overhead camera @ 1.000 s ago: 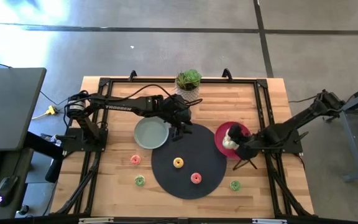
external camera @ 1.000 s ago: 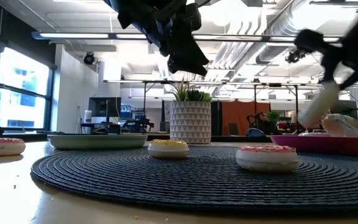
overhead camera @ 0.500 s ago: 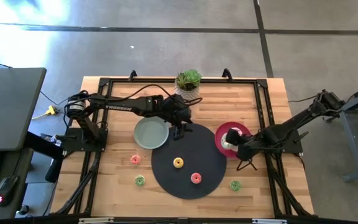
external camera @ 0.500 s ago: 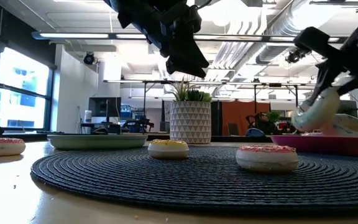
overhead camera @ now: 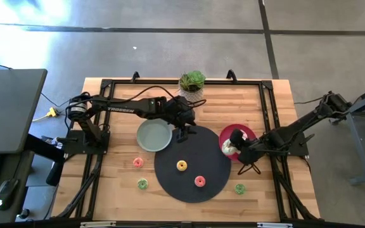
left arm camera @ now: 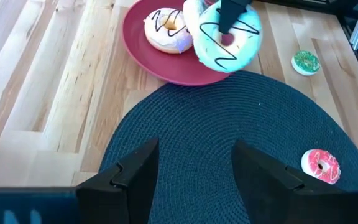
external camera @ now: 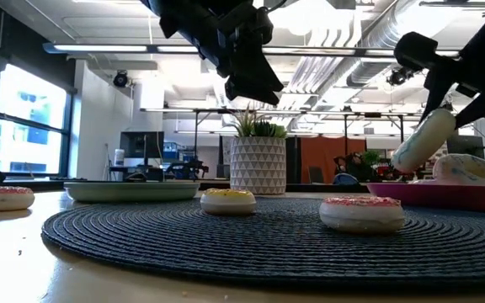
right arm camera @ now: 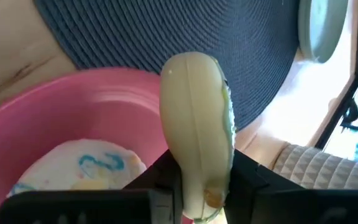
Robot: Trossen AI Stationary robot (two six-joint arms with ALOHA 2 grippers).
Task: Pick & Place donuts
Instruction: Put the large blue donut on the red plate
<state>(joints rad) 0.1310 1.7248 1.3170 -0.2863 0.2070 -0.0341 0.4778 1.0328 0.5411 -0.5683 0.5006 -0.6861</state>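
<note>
On the wooden table point(overhead camera: 119, 190), my right claw point(overhead camera: 238, 147) pinches a big donut point(right arm camera: 197, 143) on edge, directly above the red plate point(overhead camera: 224, 134) where another donut point(left arm camera: 165, 28) lies. My left claw point(overhead camera: 184, 132) hovers spread, well apart.

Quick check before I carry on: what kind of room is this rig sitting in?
Probably an open office or lab. The low view shows exposed ceiling ducts, strip lights and big windows behind the potted plant. From above, the wooden table stands on a bare concrete floor beside a desk.
</note>
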